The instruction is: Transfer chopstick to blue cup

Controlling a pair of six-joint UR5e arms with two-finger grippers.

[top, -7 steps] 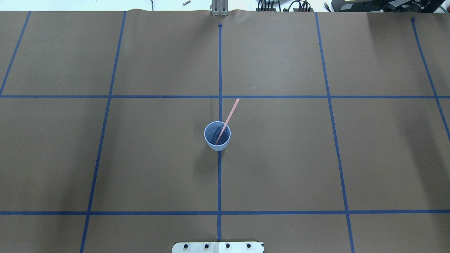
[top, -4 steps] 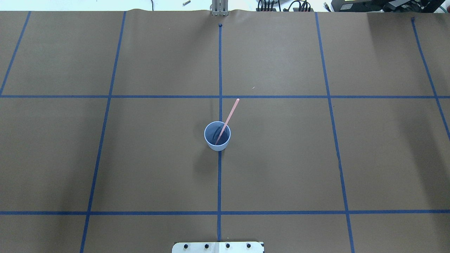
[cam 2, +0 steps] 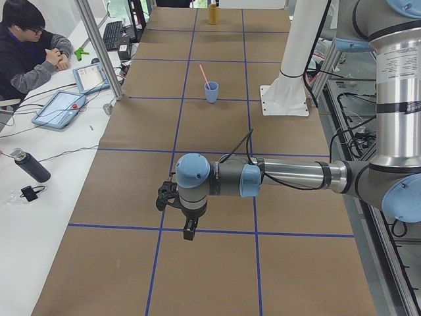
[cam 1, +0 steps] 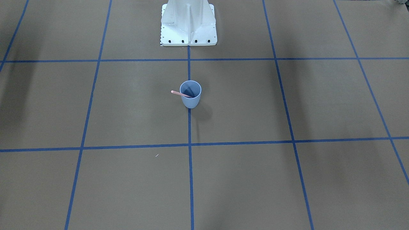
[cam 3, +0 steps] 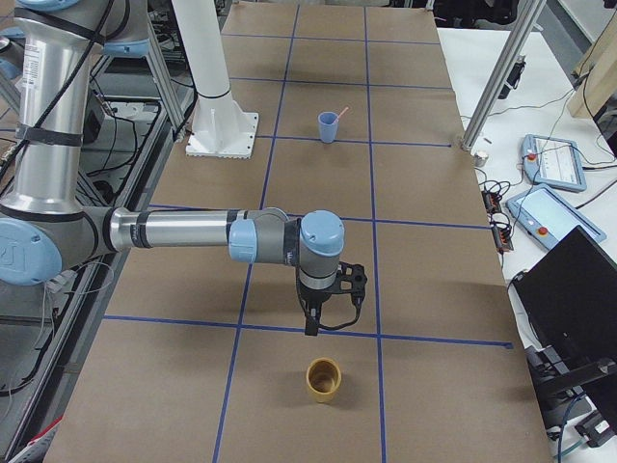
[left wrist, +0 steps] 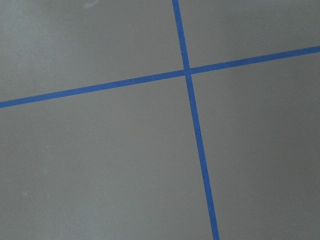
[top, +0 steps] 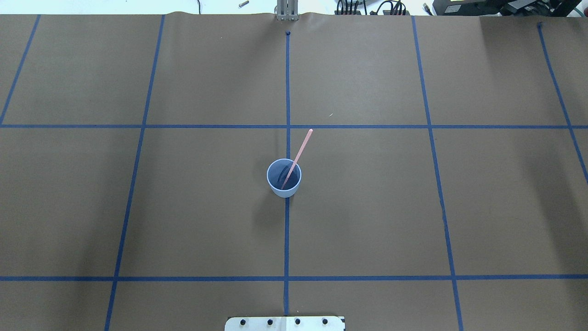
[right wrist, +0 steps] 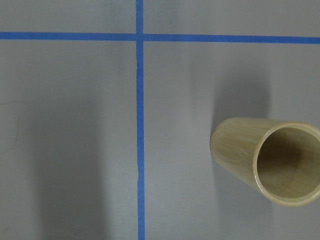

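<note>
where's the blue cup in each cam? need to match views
Front-facing: blue cup at centre, below the robot base.
Overhead: blue cup at centre, on the middle tape line.
Exterior left: blue cup far, upper middle.
Exterior right: blue cup far, upper middle.
Left wrist: not in it.
Right wrist: not in it.
Shared landmark: pink chopstick leaning in it.

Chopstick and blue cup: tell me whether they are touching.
Touching. The overhead view shows the chopstick standing tilted inside the blue cup, its lower end down in the cup and its shaft leaning on the rim.
</note>
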